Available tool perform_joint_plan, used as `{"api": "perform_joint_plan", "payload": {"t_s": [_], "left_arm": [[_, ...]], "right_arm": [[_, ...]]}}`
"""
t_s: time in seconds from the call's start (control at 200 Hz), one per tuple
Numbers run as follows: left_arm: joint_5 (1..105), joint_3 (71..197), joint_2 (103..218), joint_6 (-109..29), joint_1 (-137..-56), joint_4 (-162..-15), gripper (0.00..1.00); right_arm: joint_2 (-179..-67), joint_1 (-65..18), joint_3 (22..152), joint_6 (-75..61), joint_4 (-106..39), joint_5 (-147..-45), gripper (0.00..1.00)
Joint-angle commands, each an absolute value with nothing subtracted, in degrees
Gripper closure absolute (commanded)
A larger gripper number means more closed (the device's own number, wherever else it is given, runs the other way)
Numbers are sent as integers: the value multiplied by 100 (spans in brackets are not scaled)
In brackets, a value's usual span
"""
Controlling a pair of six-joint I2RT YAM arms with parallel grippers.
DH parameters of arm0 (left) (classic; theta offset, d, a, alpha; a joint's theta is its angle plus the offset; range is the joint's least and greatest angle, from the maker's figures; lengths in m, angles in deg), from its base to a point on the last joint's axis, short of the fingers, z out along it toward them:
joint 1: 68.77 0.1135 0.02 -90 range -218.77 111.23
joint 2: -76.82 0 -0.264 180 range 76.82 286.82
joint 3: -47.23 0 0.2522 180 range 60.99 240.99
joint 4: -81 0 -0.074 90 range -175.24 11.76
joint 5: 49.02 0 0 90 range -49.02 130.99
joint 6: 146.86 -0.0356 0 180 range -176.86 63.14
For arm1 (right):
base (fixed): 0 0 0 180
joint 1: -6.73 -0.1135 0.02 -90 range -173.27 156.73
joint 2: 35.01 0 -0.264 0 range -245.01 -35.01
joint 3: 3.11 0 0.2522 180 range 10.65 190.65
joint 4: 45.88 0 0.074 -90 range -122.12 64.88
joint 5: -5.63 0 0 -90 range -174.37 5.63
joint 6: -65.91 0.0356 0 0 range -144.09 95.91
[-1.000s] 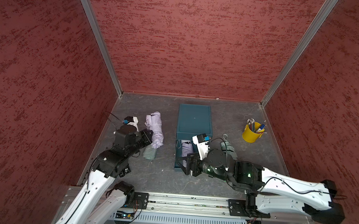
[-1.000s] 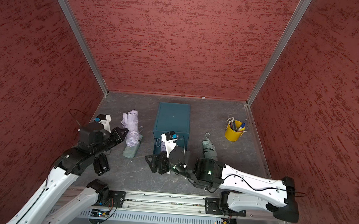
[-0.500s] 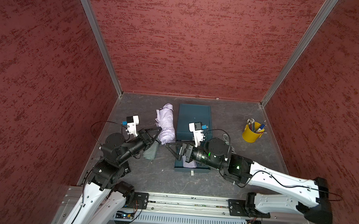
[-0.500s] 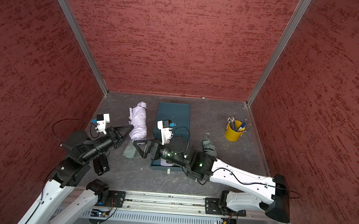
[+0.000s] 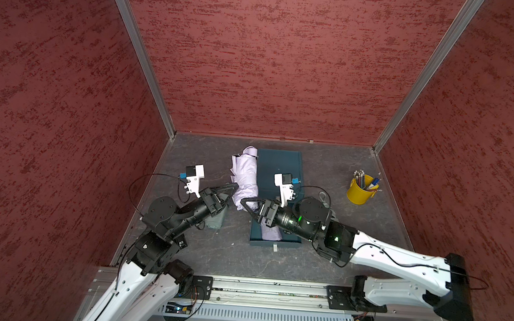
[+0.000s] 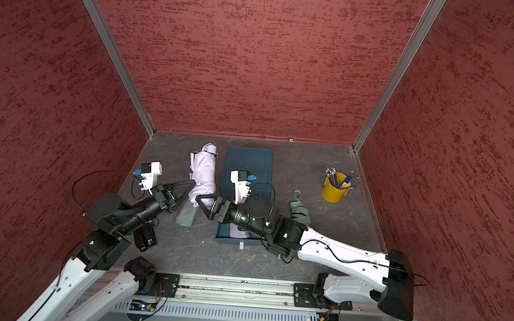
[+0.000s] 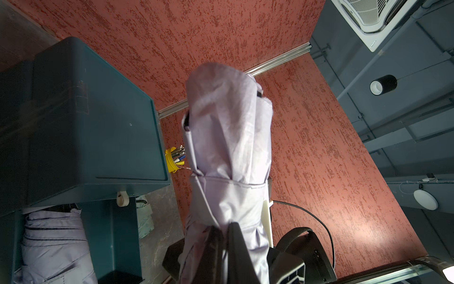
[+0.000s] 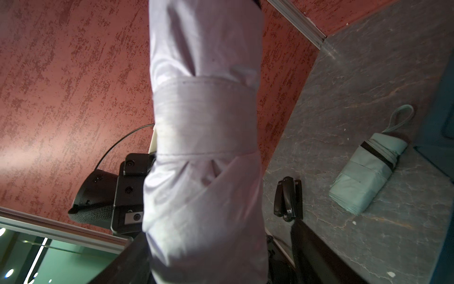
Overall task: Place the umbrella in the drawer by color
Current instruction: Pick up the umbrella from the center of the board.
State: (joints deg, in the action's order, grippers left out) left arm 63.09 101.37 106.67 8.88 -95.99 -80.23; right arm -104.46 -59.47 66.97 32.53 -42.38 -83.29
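Note:
A folded lilac umbrella point(image 5: 245, 179) point(image 6: 204, 170) hangs upright beside the teal drawer unit point(image 5: 280, 169). My left gripper point(image 5: 233, 188) point(image 7: 224, 246) is shut on the fabric at its lower end. My right gripper point(image 5: 245, 201) point(image 8: 216, 258) stands open with its jaws on either side of the same lilac umbrella point(image 8: 204, 147). One of its fingers point(image 8: 314, 255) is clear of the cloth. The bottom drawer point(image 5: 274, 244) is pulled out, and another lilac umbrella point(image 5: 270, 233) point(image 7: 54, 246) lies in it. A pale green umbrella point(image 6: 186, 216) point(image 8: 366, 177) lies on the floor under the left arm.
A darker green umbrella point(image 6: 298, 210) lies right of the drawer unit, partly under my right arm. A yellow cup of pens point(image 5: 360, 190) stands at the back right. A black stapler point(image 6: 145, 237) lies near the left arm's base. Red walls close in three sides.
My left gripper has lifted the lilac umbrella off the floor and towards the drawer unit. My right gripper has left the open drawer, swung left, and now straddles the umbrella's lower end.

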Motion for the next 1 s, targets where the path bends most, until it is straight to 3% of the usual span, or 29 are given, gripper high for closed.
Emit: {"api": "perform_joint_plan", "payload": {"t_s": [0.0, 0.15, 0.446, 0.496, 0.676, 0.877, 0.997], "left_arm": [[6274, 10112, 10601, 698, -9672, -8542, 100], [6142, 10018, 10576, 554, -9677, -8398, 100], [6020, 9853, 10592, 327, -9723, -8224, 100], [5951, 9828, 10575, 279, -9732, -8127, 87], [5847, 9805, 10558, 75, -9750, -7953, 26], [5170, 10777, 10849, -942, -9716, -6570, 12], [5204, 11369, 11524, -1498, -9620, -6012, 10]], "right_arm": [[-10523, -5871, 6831, 3265, -4510, -8318, 27], [-10489, -5867, 6839, 3251, -4309, -8211, 53], [-10475, -5875, 7030, 3092, -3619, -8062, 85], [-10471, -5874, 7136, 3022, -3358, -8010, 89], [-10377, -5875, 7455, 2684, -2238, -7763, 97], [-9743, -6025, 7679, 2425, -564, -7781, 100], [-9209, -6321, 7867, 2684, 944, -7864, 100]]}}
